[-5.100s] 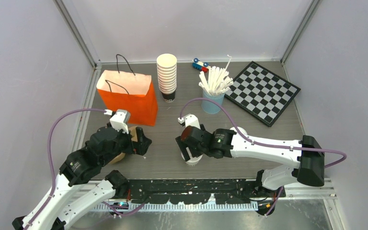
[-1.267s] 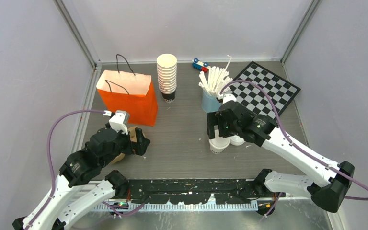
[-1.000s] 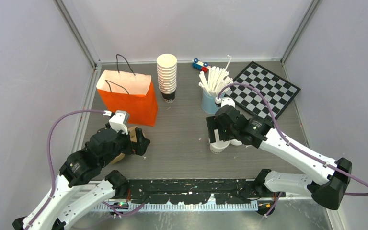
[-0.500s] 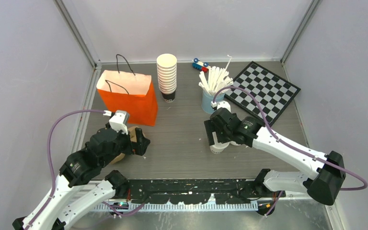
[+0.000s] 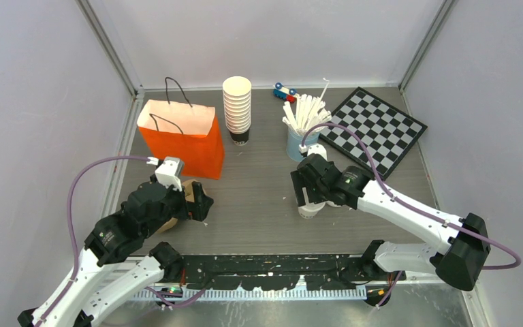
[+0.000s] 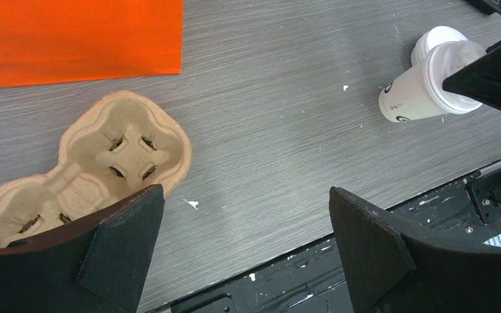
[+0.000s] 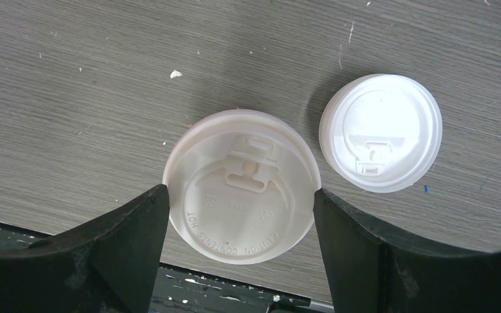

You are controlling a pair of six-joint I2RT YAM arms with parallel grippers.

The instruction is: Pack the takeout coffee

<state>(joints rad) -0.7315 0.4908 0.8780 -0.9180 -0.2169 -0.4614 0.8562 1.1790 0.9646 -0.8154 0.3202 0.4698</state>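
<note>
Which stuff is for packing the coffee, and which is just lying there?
Likely for the job: lidded cup, short stack of lids, carrier, bag.
Just lying about: cup stack, stick cup, toy car, chessboard.

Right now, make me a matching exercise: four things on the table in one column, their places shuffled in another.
1 orange paper bag
2 tan moulded-pulp cup carrier
3 black-and-white chequered board
4 lidded white paper cup

A far right corner
B between the right hand's fingers
C under the left hand
D far left, upright

Pairs: 1-D, 2-C, 3-A, 4-B
</note>
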